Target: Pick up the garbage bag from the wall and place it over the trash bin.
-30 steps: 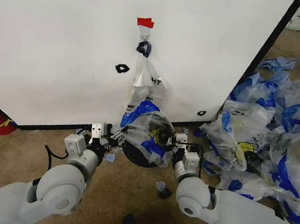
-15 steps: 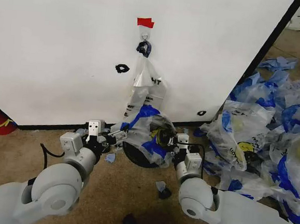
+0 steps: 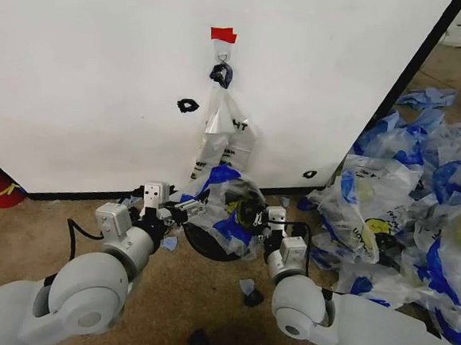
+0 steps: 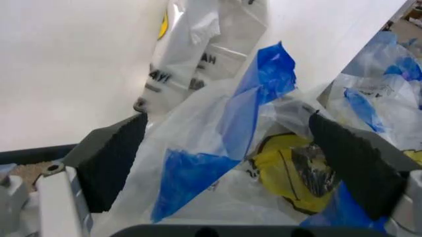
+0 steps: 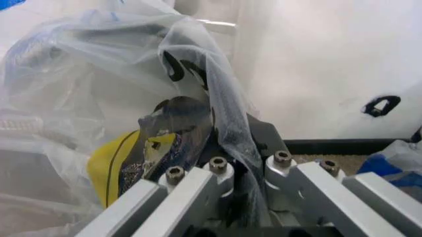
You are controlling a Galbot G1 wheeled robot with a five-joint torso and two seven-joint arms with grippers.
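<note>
Grippers sit low at the foot of the wall [image 3: 86,73], one at each side of the trash bin [image 3: 209,244]. The right gripper [image 5: 240,185] has its jaws pinched together on a fold of the garbage bag [image 3: 226,204]; the thin film runs down between its fingers. The left gripper [image 4: 228,163] has its dark pads spread wide apart, with the bag's blue and white plastic bunched loosely in the gap, not clamped.

Between the two grippers the bag lies crumpled over the bin's mouth, its yellow smiley face turned upward. The bag's rim appears gathered on top rather than stretched around the bin's edge, so the fitting looks unfinished. What is inside the bin cannot be made out.

Above, a narrower clear bag [image 3: 222,128] hangs from the hook [image 3: 222,56] beneath a red tape strip [image 3: 223,34]. A heap of similar bags [image 3: 411,211] lies on the floor, well apart on the robot's right.
</note>
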